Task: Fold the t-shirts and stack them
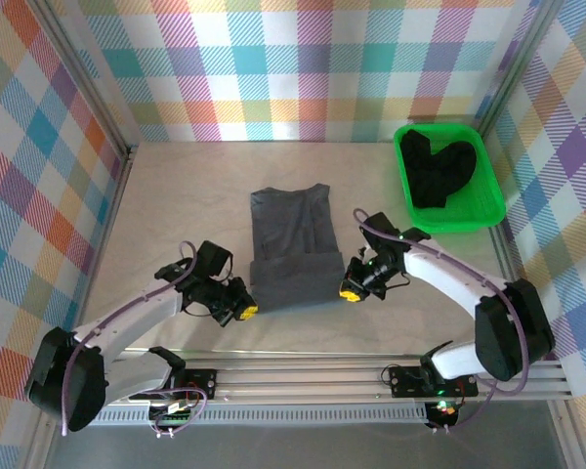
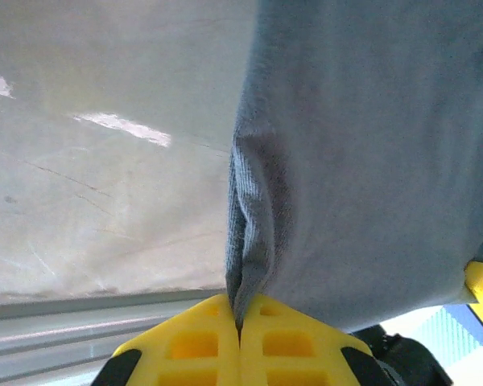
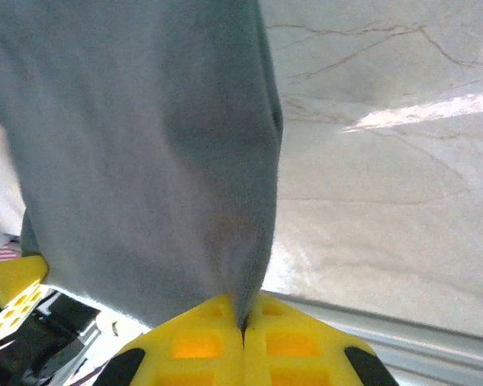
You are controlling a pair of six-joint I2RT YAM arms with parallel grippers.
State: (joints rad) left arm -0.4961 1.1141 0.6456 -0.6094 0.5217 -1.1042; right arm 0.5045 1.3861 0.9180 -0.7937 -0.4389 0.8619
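A slate grey t-shirt [image 1: 291, 244] lies folded lengthwise in the middle of the table, its near end lifted off the surface. My left gripper [image 1: 244, 311] is shut on the shirt's near left corner [image 2: 249, 265]. My right gripper [image 1: 350, 291] is shut on the near right corner [image 3: 249, 265]. In both wrist views the grey cloth hangs up and away from the yellow fingertips, pinched between them. Black t-shirts [image 1: 441, 172] lie bunched in the green tray [image 1: 491, 208] at the back right.
The checked walls enclose the table on three sides. A metal rail [image 1: 322, 383] runs along the near edge, holding both arm bases. Bare pale tabletop [image 1: 176, 215] lies to the left of the grey shirt.
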